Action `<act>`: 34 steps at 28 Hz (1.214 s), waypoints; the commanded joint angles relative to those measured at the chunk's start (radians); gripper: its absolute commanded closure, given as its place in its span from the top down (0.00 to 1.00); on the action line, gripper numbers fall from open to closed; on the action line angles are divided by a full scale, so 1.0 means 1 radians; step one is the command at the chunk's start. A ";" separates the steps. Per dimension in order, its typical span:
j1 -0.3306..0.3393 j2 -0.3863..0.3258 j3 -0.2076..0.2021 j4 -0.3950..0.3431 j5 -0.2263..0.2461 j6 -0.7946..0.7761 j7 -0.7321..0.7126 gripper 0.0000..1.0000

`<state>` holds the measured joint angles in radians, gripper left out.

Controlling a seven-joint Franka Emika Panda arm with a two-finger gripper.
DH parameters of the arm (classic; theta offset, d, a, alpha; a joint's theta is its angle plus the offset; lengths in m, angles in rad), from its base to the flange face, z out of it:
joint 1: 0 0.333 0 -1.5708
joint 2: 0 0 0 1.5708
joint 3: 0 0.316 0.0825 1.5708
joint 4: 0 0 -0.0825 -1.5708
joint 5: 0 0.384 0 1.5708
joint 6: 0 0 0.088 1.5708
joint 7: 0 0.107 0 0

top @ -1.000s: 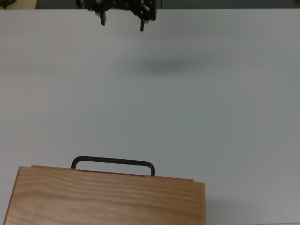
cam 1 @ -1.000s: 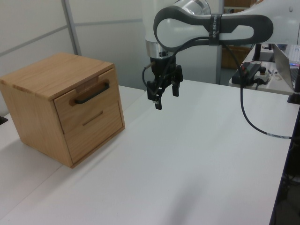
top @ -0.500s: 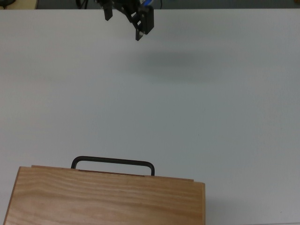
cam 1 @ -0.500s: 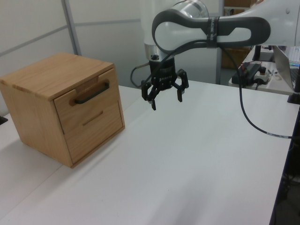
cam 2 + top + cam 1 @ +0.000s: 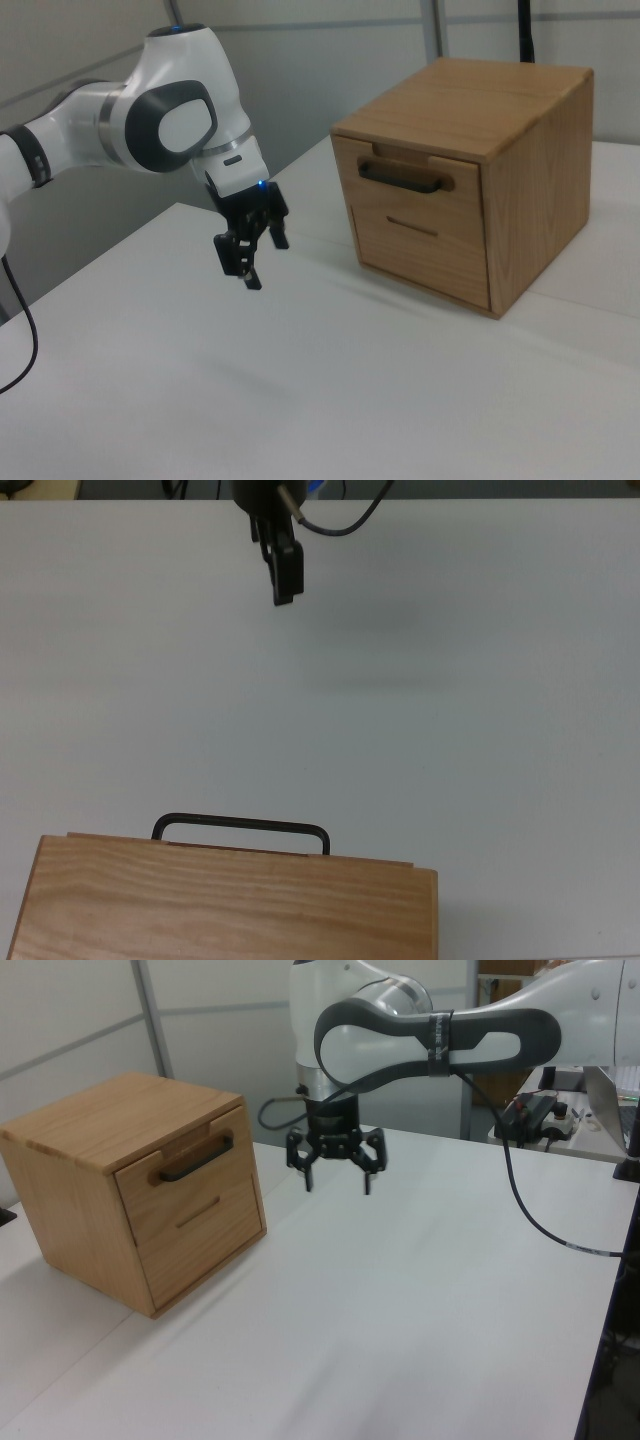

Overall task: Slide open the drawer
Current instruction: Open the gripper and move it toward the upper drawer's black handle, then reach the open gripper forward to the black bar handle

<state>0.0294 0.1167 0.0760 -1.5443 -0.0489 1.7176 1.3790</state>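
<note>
The drawer (image 5: 232, 1158) is the upper panel of a wooden cabinet (image 5: 95, 1120) at the left view's left, its front about flush with the casing. A black bar handle (image 5: 196, 1159) runs across it. In the right view the drawer (image 5: 462, 200) and handle (image 5: 405, 178) face left. From above, the handle (image 5: 240, 822) and the cabinet's wooden top show. My gripper (image 5: 337, 1183) hangs open above the table, well apart from the handle and holding nothing. It also shows in the top view (image 5: 283, 592) and the right view (image 5: 243, 272).
A second, lower drawer front (image 5: 205, 1245) with a small recessed pull sits under the first. The white table (image 5: 400, 1300) stretches between gripper and cabinet. A black cable (image 5: 530, 1210) trails from the arm at the left view's right, with desk clutter behind.
The gripper has turned about its vertical axis and moved toward the cabinet, downward in the top view and leftward in the left view. It stays open. The drawer has not moved.
</note>
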 commanded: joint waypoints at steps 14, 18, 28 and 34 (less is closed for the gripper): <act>0.003 0.155 -0.004 -0.036 0.020 0.657 0.325 1.00; 0.003 0.199 -0.004 -0.031 0.021 0.789 0.328 1.00; -0.009 0.319 -0.004 -0.008 0.020 1.108 0.328 1.00; -0.023 0.373 -0.005 0.050 0.020 1.191 0.328 0.93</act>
<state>0.0117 0.4514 0.0738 -1.5509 -0.0489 2.8536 1.6976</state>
